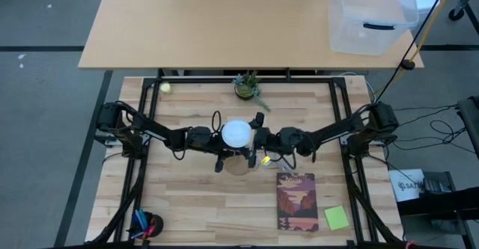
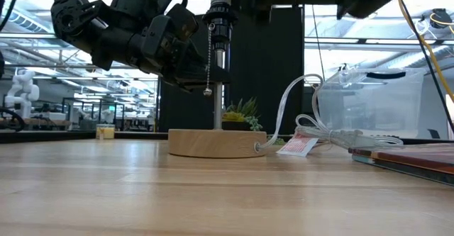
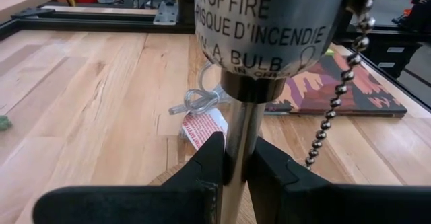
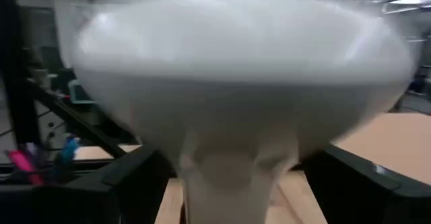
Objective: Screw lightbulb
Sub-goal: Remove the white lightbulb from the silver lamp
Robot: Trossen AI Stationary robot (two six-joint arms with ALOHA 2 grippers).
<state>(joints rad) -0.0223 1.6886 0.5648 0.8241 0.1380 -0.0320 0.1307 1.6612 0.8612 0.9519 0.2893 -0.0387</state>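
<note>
The white lightbulb stands globe up on top of a small lamp; its screw end is hidden. The lamp has a round wooden base, a metal stem and a socket with a bead pull chain. My left gripper comes from the table's left and is shut on the stem below the socket. My right gripper comes from the right and is open, with one finger on each side of the bulb's pale neck, apart from it. My left gripper pinches the lamp's metal stem between its two fingers, just under the socket. The fingers come nearly level from the table's left and lie across the upright stem. The lamp stands on its wooden base on the table.
A book and a green sticky note lie near right. A potted plant and a small yellow-green ball sit at the far edge. The lamp's cord and tag trail right of the base. A pen holder stands near left.
</note>
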